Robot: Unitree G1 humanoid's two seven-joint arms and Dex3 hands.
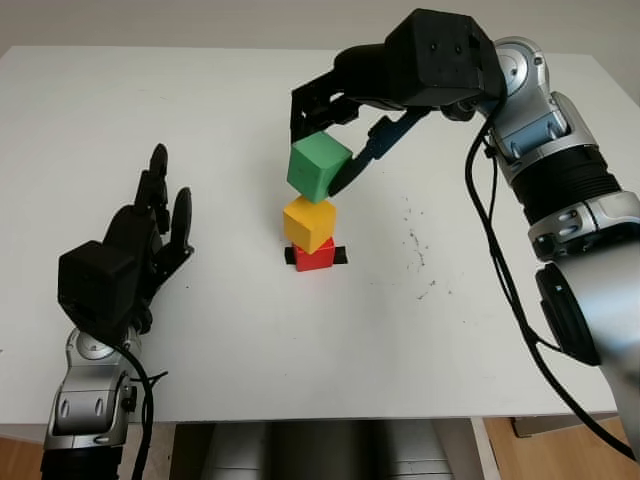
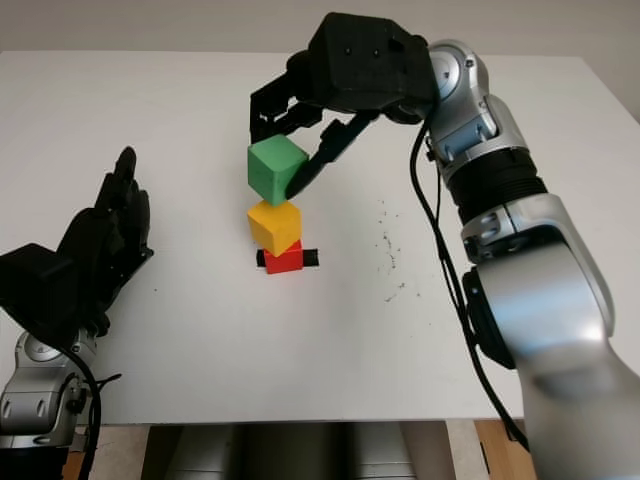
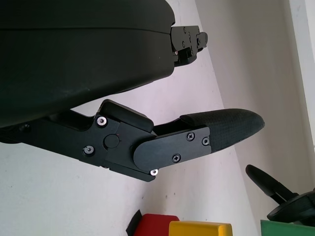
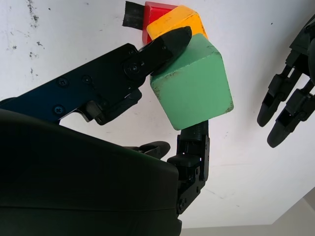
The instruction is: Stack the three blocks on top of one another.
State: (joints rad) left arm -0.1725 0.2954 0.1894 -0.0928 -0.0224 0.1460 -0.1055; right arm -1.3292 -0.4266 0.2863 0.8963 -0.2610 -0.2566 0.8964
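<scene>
Holding green block [image 1: 318,166] tilted just above yellow [image 1: 309,223], which sits on red [image 1: 314,257]; right hand [image 1: 335,125] pinches it, left hand [image 1: 150,235] open, well apart. Risk: tilted release topples the stack

Matt painted green block [image 4: 193,88], edges worn and speckled, pinched in the matt black plastic right hand [image 1: 335,135] above the smooth yellow block [image 1: 308,222]. Glossy silver forearm shell [image 1: 600,290]. Matt white table [image 1: 230,330], scuffed beside the stack.
</scene>
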